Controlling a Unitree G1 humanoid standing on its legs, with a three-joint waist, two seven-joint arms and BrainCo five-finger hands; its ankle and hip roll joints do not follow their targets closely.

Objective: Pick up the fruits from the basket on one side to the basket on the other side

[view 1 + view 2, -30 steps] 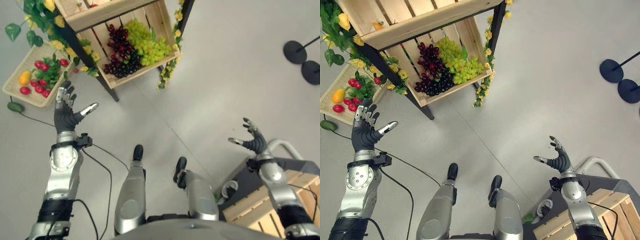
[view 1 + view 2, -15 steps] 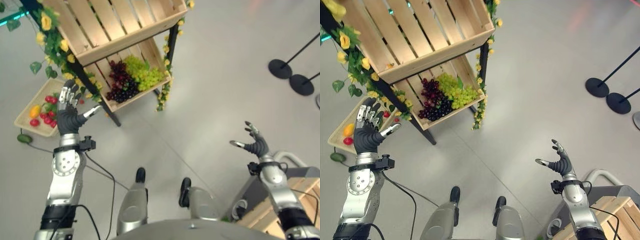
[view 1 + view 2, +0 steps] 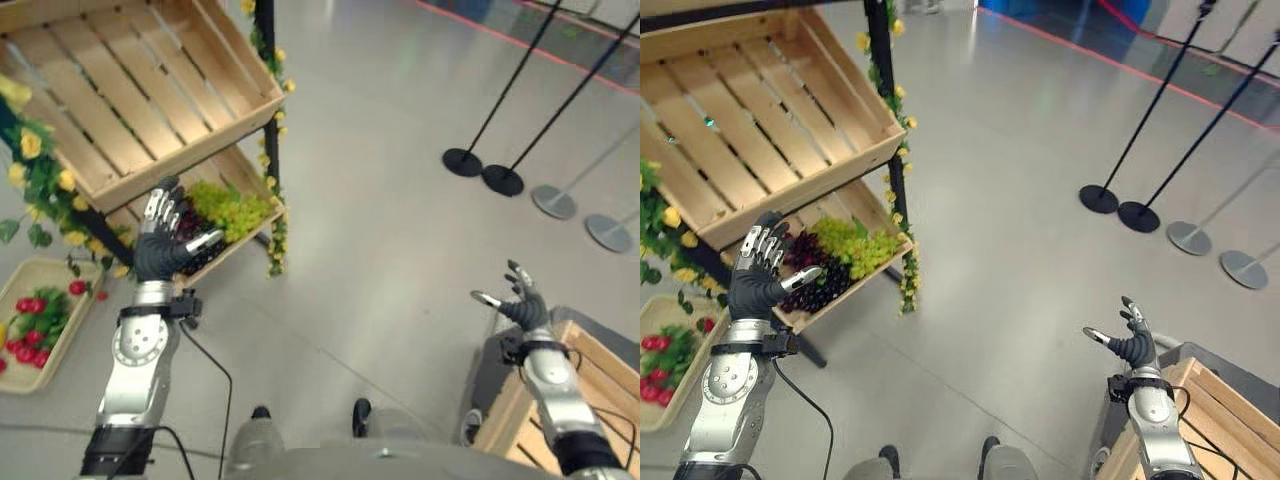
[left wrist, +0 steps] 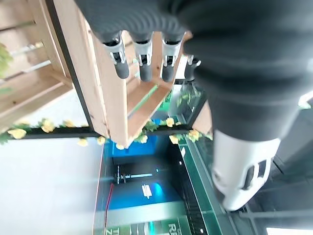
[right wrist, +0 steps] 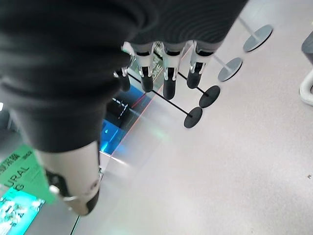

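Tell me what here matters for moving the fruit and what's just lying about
For the job:
- green and dark purple grapes in the lower wooden shelf crate
- flat woven tray of red fruit
- wooden crate by the right hand
- left hand

Lying about:
- empty upper wooden crate
- black round-based barrier posts

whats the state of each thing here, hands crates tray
left hand: open, raised before the lower crate, holding nothing
right hand: open, empty, above the crate at the robot's right
upper crate: empty
lower crate: holds green grapes and dark grapes
tray: on the floor, holds red fruits
right crate: contents not visible
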